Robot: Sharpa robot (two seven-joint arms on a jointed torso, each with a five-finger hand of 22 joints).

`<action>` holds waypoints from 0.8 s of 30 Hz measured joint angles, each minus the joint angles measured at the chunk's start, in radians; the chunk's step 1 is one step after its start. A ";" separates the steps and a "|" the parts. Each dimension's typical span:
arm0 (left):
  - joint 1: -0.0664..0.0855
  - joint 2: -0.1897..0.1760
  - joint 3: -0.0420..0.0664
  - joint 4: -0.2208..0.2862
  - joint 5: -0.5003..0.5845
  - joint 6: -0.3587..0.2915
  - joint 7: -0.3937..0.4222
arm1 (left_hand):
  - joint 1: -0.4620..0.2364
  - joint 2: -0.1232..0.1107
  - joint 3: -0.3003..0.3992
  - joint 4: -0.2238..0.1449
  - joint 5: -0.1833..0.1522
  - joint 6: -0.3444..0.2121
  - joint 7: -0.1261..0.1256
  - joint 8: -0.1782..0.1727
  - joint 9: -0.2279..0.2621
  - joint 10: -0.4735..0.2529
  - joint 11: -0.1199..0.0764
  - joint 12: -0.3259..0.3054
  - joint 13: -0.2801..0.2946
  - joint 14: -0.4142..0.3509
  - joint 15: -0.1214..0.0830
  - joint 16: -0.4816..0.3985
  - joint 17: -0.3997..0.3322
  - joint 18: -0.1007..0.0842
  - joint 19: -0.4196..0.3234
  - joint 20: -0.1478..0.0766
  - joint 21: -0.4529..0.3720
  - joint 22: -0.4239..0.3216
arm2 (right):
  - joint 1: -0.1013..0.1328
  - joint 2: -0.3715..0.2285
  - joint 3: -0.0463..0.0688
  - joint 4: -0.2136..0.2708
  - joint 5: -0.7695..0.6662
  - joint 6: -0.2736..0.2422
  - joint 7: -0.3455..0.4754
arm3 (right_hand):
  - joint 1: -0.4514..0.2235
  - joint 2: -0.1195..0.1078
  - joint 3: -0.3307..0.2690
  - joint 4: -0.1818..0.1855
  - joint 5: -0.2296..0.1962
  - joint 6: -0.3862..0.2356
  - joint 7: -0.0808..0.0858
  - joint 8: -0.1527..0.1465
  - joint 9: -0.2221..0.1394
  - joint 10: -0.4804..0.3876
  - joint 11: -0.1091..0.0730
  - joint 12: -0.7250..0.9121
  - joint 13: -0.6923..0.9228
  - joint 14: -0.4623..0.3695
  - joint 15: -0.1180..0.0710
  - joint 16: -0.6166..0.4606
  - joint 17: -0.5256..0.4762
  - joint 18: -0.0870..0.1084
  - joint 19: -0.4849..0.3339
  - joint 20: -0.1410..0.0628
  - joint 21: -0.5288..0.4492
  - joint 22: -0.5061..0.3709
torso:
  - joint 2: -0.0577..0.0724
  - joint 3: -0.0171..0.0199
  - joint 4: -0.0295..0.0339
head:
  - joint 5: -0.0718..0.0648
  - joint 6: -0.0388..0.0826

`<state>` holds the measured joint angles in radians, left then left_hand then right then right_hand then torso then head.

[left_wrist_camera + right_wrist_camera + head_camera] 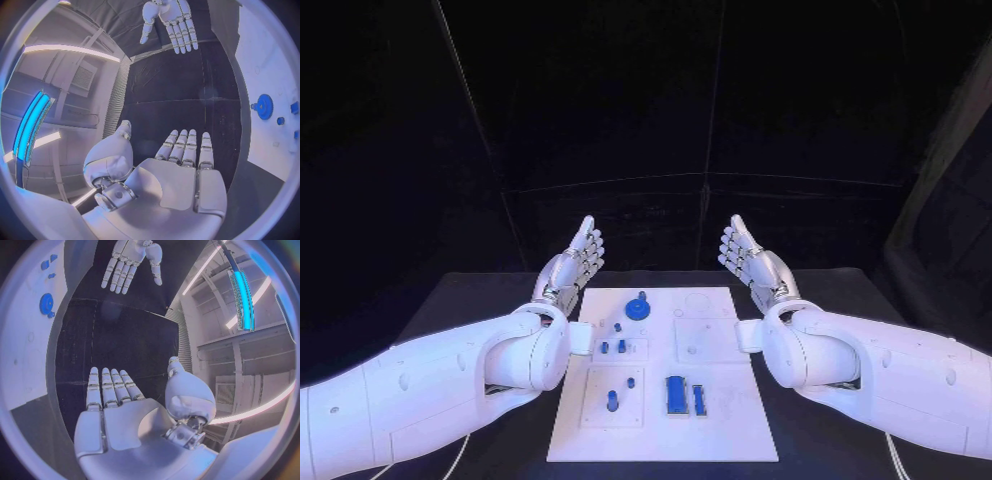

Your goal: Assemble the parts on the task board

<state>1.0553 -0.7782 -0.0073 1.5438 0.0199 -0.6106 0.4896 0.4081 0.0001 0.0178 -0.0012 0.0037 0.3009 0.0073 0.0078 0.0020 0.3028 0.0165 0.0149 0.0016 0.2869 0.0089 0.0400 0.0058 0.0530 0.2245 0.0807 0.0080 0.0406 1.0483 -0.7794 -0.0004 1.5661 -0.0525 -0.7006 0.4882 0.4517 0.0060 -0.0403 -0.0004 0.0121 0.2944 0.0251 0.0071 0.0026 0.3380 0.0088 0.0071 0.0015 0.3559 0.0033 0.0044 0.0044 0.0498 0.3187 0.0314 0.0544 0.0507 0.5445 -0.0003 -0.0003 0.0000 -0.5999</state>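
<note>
Both robot hands flat, fingers apart, holding nothing: left robot hand (pixel 574 262), right robot hand (pixel 754 262). Task board (pixel 733 440) lies between, nearer. Blue gear (pixel 638 308) closer to left robot hand.

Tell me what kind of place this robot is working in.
Most likely a robotics lab or test cell. A white task board with small blue parts lies on a black table, dark curtains hang behind, and the right wrist view shows metal framing with a light strip.
</note>
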 measured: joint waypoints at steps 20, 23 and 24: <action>-0.007 -0.002 0.006 0.024 -0.006 -0.145 0.008 | -0.229 0.000 -0.012 0.001 0.000 -0.167 -0.007 -0.004 -0.001 -0.169 -0.016 -0.008 0.000 -0.157 -0.008 -0.033 -0.004 -0.031 -0.124 -0.078 -0.004 -0.038 | 0.000 0.000 0.000 0.001 0.050 -0.059 0.016 | -0.252 -0.005 0.033 0.001 -0.006 -0.164 -0.025 -0.003 -0.001 -0.187 -0.008 -0.004 0.000 -0.197 -0.005 0.000 -0.003 -0.030 -0.176 -0.033 -0.047 -0.048 | 0.000 0.0004 0.0004 | 0.000 0.000; -0.007 -0.002 0.006 0.024 -0.007 -0.149 0.008 | -0.251 -0.001 -0.012 0.001 0.000 -0.184 -0.009 -0.004 -0.001 -0.186 -0.016 -0.008 0.000 -0.172 -0.009 -0.033 -0.004 -0.031 -0.142 -0.079 -0.004 -0.039 | 0.000 0.000 0.000 0.001 0.052 -0.061 0.017 | -0.277 -0.005 0.033 0.001 -0.006 -0.177 -0.023 -0.003 -0.001 -0.207 -0.008 -0.004 0.000 -0.218 -0.004 0.000 -0.003 -0.043 -0.192 -0.032 -0.047 -0.049 | 0.000 0.0004 0.0004 | 0.000 0.000; -0.007 -0.002 0.006 0.024 -0.007 -0.149 0.008 | -0.253 -0.003 -0.012 0.001 0.000 -0.186 -0.007 -0.004 -0.001 -0.187 -0.017 -0.008 0.000 -0.176 -0.009 -0.033 -0.004 -0.033 -0.150 -0.079 -0.004 -0.039 | 0.000 0.000 0.000 0.001 0.052 -0.061 0.017 | -0.280 -0.007 0.033 0.001 -0.006 -0.181 -0.024 -0.003 -0.001 -0.208 -0.009 -0.004 0.000 -0.222 -0.002 0.000 -0.003 -0.043 -0.197 -0.032 -0.047 -0.049 | 0.000 0.0003 0.0004 | 0.000 0.000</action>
<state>1.0484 -0.7798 -0.0016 1.5680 0.0132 -0.7599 0.4975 0.1553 -0.0030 0.0057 -0.0001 0.0037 0.1147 0.0006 0.0039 0.0012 0.1161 -0.0001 0.0067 0.0015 0.1104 -0.0002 0.0067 0.0018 0.0195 0.0750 0.0018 0.0039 0.0018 1.0482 -0.7798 -0.0005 1.5674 -0.0005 -0.7618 0.5050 0.1717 -0.0011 -0.0068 0.0008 0.0063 0.1131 0.0006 0.0038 0.0015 0.1302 -0.0001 0.0034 0.0015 0.1338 0.0017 0.0045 0.0014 0.0068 0.1222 -0.0006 0.0074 0.0017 0.5442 0.0000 0.0001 0.0000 -0.5998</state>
